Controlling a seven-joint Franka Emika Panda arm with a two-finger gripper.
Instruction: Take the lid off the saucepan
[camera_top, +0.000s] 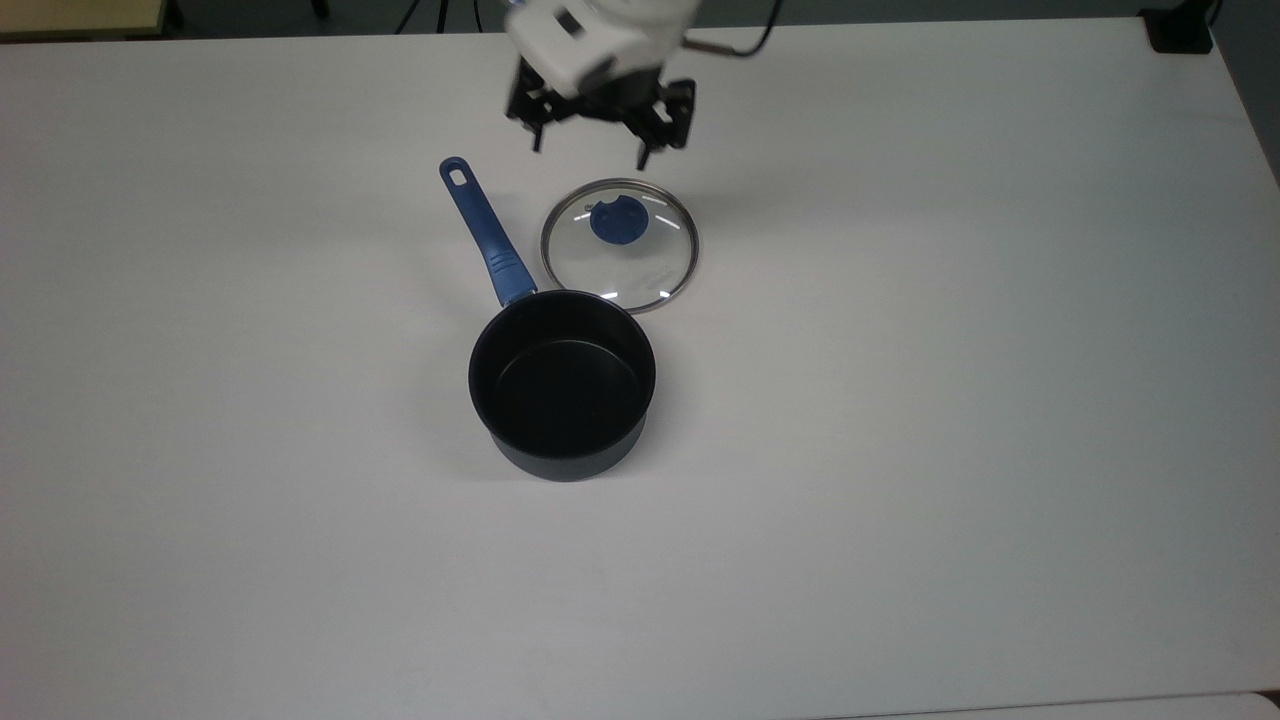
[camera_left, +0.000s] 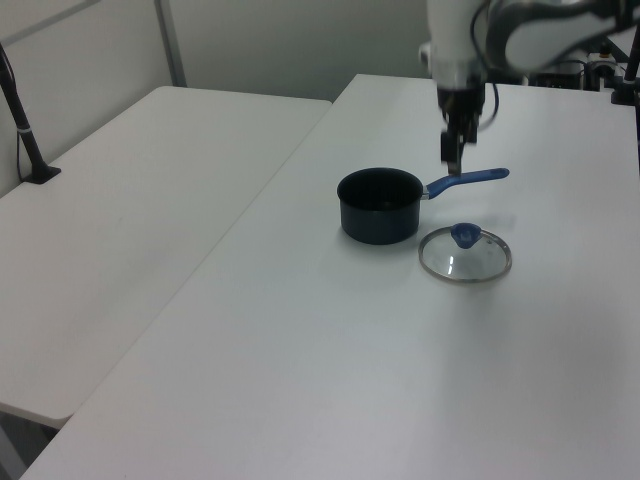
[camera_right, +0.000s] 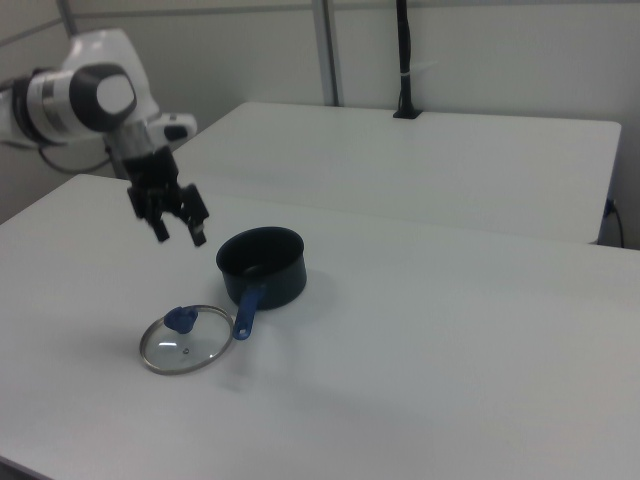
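Observation:
The dark navy saucepan stands uncovered on the white table, its black inside showing and its blue handle pointing to the top view's upper left. The glass lid with its blue knob lies flat on the table just beside the pan's rim. My gripper hangs open in the air well above the lid and holds nothing.
The white table stretches wide around the pan and lid. A second white table adjoins it at the left view's left. A black post rises from the far table in the right view.

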